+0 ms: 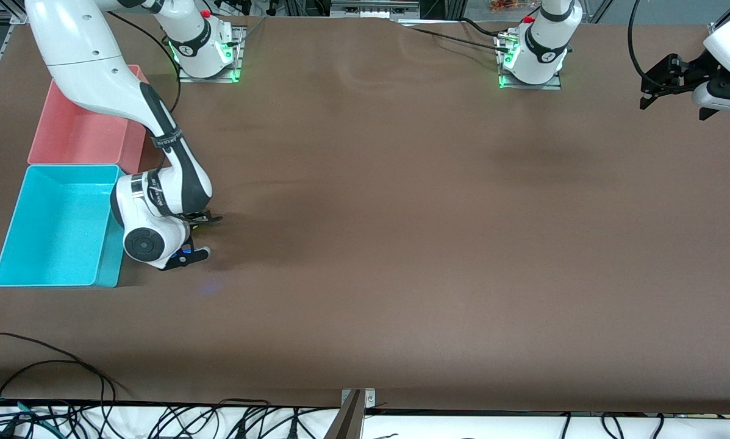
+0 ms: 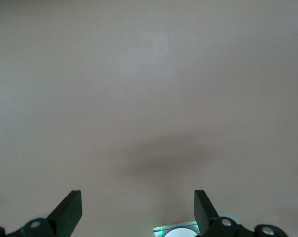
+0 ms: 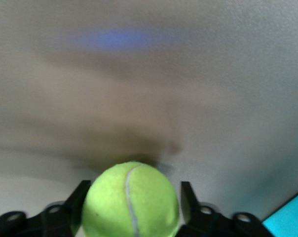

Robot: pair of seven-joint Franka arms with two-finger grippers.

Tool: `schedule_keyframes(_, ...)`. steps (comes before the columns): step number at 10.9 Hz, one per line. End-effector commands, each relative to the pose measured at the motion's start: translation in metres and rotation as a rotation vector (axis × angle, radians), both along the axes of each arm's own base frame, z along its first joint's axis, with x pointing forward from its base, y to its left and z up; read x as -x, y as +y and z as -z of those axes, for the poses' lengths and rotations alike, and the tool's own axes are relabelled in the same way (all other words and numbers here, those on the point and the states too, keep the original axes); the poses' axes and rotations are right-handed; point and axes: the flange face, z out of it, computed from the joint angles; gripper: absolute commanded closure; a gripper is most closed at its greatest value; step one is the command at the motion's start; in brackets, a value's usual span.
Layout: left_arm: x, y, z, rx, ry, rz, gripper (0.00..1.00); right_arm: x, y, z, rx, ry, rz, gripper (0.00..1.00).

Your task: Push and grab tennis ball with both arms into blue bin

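— Beside the smooth blue bin (image 1: 53, 225)?
— Right gripper (image 1: 199, 235), low over the brown table (image 1: 401, 244), fingers flanking the fuzzy, seamed tennis ball (image 3: 130, 200); contact unclear.
— Left gripper (image 1: 660, 85)?
— Waiting, spread wide.

- One tennis ball (image 3: 130, 200), yellow-green with a pale seam.
- Two bins: one blue bin (image 1: 60, 227) and one pink bin (image 1: 84, 131).
- Two white robot arms, each on its own base: the right arm (image 1: 121, 116) and the left arm (image 1: 727, 49).
- Two black claws, one per arm: the right claw (image 1: 201, 235) and the left claw (image 1: 660, 88).
- One brown worktop (image 1: 438, 244).
- Several loose black cables (image 1: 47, 366), too tangled to count.
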Motion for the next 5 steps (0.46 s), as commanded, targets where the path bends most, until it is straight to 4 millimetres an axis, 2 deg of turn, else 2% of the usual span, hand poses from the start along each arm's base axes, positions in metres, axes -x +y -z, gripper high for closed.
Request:
schedule_keyframes(1,0.001,-0.019,-0.006,-0.012,-0.01,-0.169,0.0,-0.002,-0.002,0.003,0.005,0.008,-0.018,0.73)
schedule_keyframes(2,0.0,-0.021,-0.005,0.019,-0.009,-0.199,0.0,-0.004,0.004,-0.003,0.003,-0.002,-0.02,0.78)
schedule_keyframes(3,-0.001,-0.018,-0.005,0.035,-0.009,-0.207,0.0,-0.005,0.002,-0.006,-0.006,-0.006,-0.016,0.78)
schedule_keyframes(5,-0.002,-0.016,-0.005,0.039,-0.015,-0.213,0.0,-0.019,0.001,-0.045,-0.014,-0.05,-0.016,0.78)
